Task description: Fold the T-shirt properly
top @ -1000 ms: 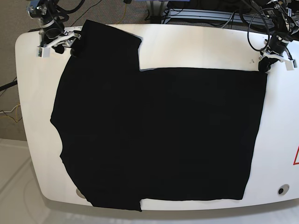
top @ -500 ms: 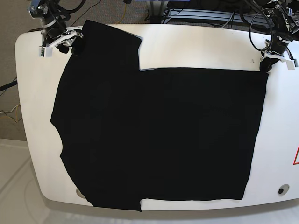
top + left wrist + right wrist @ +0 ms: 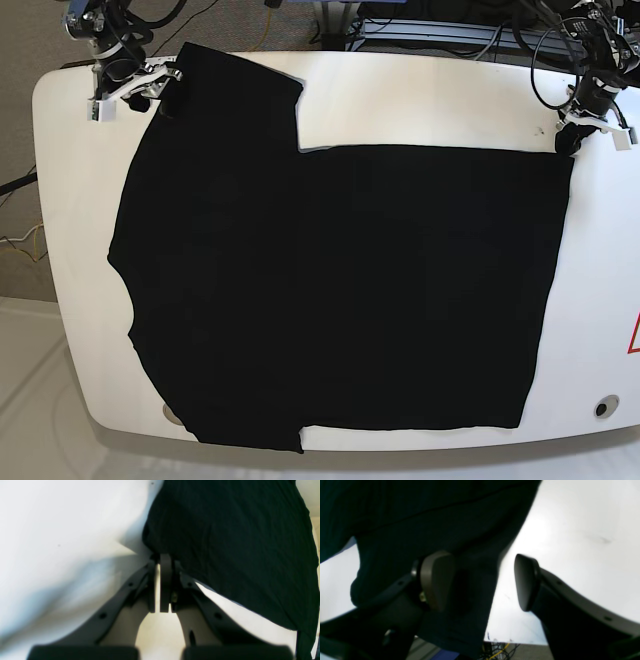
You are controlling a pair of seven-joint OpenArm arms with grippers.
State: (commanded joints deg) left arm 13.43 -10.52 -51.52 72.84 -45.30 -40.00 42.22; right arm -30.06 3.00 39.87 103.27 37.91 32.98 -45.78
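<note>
From the left wrist camera, the left gripper [image 3: 162, 557] has its two dark fingers [image 3: 165, 580] pressed almost together, pinching the edge of the black T-shirt [image 3: 232, 542] where it meets the white table [image 3: 62, 542]; the cloth spreads away up and to the right. From the right wrist camera, the right gripper [image 3: 480, 580] stands wide, one pad [image 3: 437, 580] lying against the T-shirt [image 3: 420, 517] and the other out over the bare table [image 3: 582, 530], with the edge of the flat dark cloth running between them and nothing clamped. From the base camera, the T-shirt [image 3: 330, 290] lies flat and spread over most of the table [image 3: 420, 95], its long axis running across the picture, the sleeves and collar end toward the picture's left, the straight hem toward the right. The left gripper [image 3: 572, 138] sits at the hem's far corner, and the right gripper [image 3: 150, 88] is just beside the far sleeve's edge.
</note>
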